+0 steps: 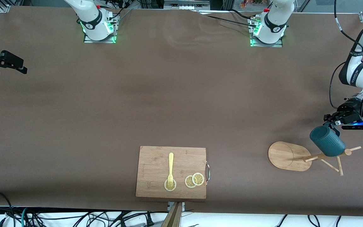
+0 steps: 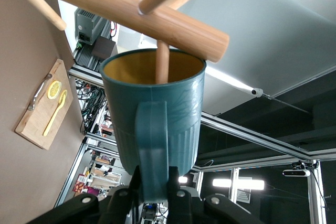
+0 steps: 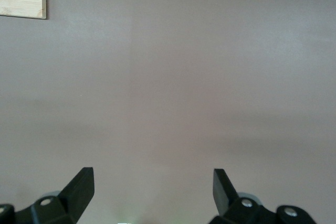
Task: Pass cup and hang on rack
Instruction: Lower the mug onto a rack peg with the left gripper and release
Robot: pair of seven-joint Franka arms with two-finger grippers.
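**Cup held at the rack's pegs**

Your left pincer [image 1: 332,123] is clamped on the loop handle of the cup [image 1: 327,141], holding it up over the rack [image 1: 290,156] at the left arm's end of the tabletop [image 1: 169,94]. In the left wrist view the fingers [image 2: 176,195] squeeze the handle from both sides, and one thin peg [image 2: 163,64] reaches into the cup's yellowish-tan mouth while the central post [image 2: 131,11] crosses just above the rim. From the front camera the cup is tilted and covers the upper part of the post, with pegs sticking out around it.

Your right pincer [image 1: 3,63] waits over the bare tabletop at the right arm's end, its jaws spread wide apart with nothing between them; the right wrist view shows brown surface under it and a corner of the cutting board.

A cutting board [image 1: 171,171] lies near the front camera's edge, carrying a yellow fork [image 1: 170,168] and lemon slices [image 1: 194,180].
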